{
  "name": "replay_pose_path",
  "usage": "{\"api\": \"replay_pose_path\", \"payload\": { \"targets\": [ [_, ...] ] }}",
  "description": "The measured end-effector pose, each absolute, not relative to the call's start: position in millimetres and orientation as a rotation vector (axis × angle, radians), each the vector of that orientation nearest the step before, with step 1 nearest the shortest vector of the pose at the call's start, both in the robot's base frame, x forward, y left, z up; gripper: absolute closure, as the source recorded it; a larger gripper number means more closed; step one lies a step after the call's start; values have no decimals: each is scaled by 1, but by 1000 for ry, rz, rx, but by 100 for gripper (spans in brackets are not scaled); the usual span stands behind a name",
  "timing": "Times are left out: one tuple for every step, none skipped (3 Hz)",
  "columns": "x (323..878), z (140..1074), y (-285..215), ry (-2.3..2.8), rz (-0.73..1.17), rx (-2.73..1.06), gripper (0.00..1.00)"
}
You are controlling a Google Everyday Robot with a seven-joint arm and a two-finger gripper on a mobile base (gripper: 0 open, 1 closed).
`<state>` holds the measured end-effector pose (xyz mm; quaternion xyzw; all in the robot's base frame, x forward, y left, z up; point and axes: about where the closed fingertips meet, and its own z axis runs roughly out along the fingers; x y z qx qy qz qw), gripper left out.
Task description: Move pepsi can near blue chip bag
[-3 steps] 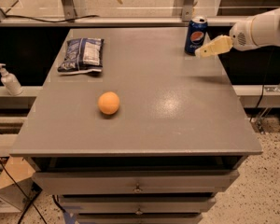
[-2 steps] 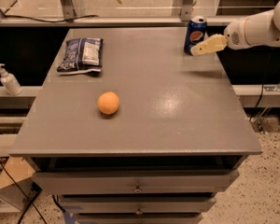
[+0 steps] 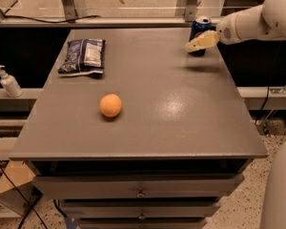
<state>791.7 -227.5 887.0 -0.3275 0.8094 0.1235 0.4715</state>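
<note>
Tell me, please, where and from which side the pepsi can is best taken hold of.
Likely the round mid-body, squeezed across its width, since the pepsi can stands upright at the table's back right corner. Come from the right front, where the claw hovers before its lower part.

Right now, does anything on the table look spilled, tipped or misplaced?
Nothing stands out. The pepsi can stands upright at the far right corner, the claw beside it; the blue chip bag lies flat far left.
</note>
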Motion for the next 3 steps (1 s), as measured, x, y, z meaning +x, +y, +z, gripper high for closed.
{"api": "replay_pose_path", "payload": {
  "targets": [
    [802, 893, -211, 1948, 319, -844, 17],
    [805, 900, -194, 1913, 336, -883, 41],
    [800, 908, -176, 1880, 359, -921, 64]
  ]
}}
